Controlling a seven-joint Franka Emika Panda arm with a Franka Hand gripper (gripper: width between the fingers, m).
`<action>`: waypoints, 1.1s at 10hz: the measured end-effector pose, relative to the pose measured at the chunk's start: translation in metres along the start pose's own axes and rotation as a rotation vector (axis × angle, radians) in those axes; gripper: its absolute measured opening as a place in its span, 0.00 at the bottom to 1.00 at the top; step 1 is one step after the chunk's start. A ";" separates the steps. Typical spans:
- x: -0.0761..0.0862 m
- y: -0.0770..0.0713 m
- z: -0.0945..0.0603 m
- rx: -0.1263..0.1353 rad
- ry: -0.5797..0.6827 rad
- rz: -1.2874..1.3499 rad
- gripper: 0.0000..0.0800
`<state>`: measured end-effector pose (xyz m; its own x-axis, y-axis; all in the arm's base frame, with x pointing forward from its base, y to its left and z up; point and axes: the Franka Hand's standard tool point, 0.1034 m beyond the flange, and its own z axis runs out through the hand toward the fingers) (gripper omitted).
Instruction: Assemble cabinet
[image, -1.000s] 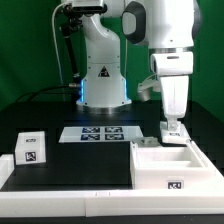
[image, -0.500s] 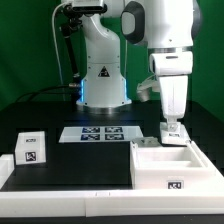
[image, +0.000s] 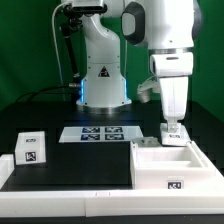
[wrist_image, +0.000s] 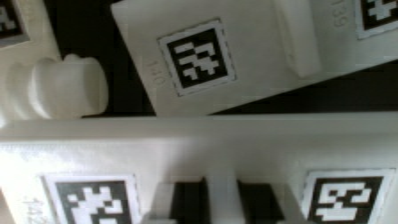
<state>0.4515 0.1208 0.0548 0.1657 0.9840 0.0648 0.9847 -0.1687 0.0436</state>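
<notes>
The cabinet's large white box lies at the exterior view's right front, with a marker tag on its front face. My gripper hangs straight down over the box's back edge, its fingers close together on a small white tagged part standing there. In the wrist view my gripper shows as two dark fingers with a thin white strip between them, set in a white tagged part. Beyond it lies another white tagged face. A smaller white tagged block sits at the exterior view's left front.
The marker board lies flat in the middle of the black table in front of the robot base. A rounded white piece shows beside the tagged face in the wrist view.
</notes>
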 end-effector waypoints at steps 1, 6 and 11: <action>0.000 0.000 0.000 0.000 0.000 0.000 0.09; -0.001 0.010 -0.004 0.006 -0.008 0.008 0.09; 0.001 0.012 0.003 0.008 -0.001 -0.001 0.09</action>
<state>0.4632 0.1197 0.0521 0.1650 0.9842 0.0638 0.9852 -0.1674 0.0357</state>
